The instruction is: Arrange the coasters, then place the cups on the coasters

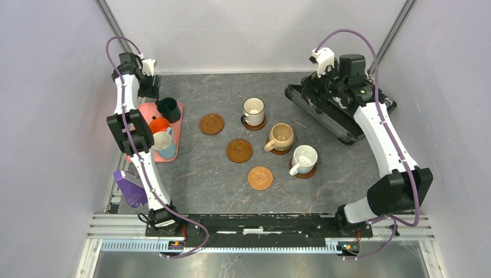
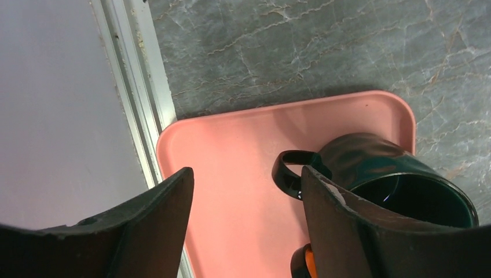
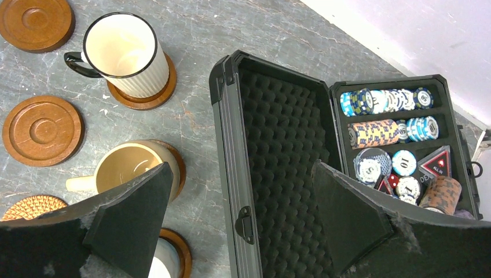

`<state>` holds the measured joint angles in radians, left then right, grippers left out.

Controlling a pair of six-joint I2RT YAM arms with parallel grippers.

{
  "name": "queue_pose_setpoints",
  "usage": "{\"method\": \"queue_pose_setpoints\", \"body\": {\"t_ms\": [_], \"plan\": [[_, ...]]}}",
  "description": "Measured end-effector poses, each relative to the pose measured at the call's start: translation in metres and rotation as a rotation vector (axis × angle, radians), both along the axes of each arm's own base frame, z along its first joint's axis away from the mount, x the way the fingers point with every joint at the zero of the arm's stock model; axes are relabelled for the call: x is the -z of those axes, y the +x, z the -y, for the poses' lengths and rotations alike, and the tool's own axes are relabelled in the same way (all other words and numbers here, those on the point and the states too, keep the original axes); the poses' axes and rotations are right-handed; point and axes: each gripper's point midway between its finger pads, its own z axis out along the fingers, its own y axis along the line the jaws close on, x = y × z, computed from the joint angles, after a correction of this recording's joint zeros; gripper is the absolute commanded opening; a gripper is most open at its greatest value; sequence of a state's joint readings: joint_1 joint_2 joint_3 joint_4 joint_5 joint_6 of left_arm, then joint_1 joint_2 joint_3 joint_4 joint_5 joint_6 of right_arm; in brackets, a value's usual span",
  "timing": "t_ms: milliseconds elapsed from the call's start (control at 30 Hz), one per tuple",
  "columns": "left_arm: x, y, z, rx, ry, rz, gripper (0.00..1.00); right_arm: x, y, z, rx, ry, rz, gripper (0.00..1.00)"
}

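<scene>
My left claw (image 2: 246, 188) hangs over the 12 o'clock end of the pink tray (image 2: 231, 150), fingers partly spread with bare tray and the dark green mug's handle between them. It holds nothing. The dark green mug (image 2: 370, 162) stands upright on the tray, its body just outside my gap at about 3 o'clock, its handle (image 2: 285, 174) turned toward me. Whether that handle brushes my finger I can't quite tell from this close.

The orange mug (image 1: 158, 124) and light blue mug (image 1: 165, 143) sit toward the tray's 6 o'clock end. Out on the desk (image 1: 202, 179), the cream striped mug (image 1: 253, 110), beige mug (image 1: 282, 136) and white mug (image 1: 304, 158) each stand on a coaster. Two plain brown coasters (image 1: 212, 124) (image 1: 239, 150) and the woven coaster (image 1: 260, 178) lie bare.

I judge the green mug rigid, glazed and slick, weighty for its size, and liable to chip if knocked. The best hold looks to be on the wall beside the handle, one finger inside the rim and one outside.

My right claw (image 3: 240, 174) gapes fully wide and empty above the open poker chip case (image 3: 278, 145).
</scene>
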<state>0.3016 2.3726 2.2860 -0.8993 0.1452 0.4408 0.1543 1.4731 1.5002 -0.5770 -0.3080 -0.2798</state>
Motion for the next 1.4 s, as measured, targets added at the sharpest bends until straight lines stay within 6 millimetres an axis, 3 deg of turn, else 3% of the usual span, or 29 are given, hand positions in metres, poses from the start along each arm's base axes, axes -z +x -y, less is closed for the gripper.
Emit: {"method": "queue_pose_setpoints", "body": {"t_ms": [333,533,733,933,1033,1233,1400], "plan": [[0.013,-0.017,0.000,0.028,-0.013,-0.064,0.61,0.001,0.000,0.000,0.004,0.000,-0.002,0.98],[0.021,-0.046,-0.007,0.024,-0.029,-0.133,0.61,0.001,0.001,0.001,0.009,-0.003,-0.001,0.98],[0.003,-0.059,-0.031,-0.009,-0.018,-0.117,0.63,0.003,0.001,0.002,0.012,-0.006,-0.006,0.98],[-0.020,-0.074,-0.052,0.038,0.039,-0.090,0.60,0.005,0.000,0.002,0.010,-0.010,-0.008,0.98],[-0.020,-0.087,-0.052,0.116,0.056,-0.110,0.56,0.008,0.000,0.002,0.009,-0.012,-0.009,0.98],[-0.001,-0.104,-0.041,0.293,0.070,-0.181,0.57,0.012,-0.001,0.002,0.008,-0.014,-0.019,0.98],[0.002,-0.102,-0.032,0.405,0.090,-0.186,0.57,0.012,-0.001,0.002,0.008,-0.013,-0.019,0.98]]}}
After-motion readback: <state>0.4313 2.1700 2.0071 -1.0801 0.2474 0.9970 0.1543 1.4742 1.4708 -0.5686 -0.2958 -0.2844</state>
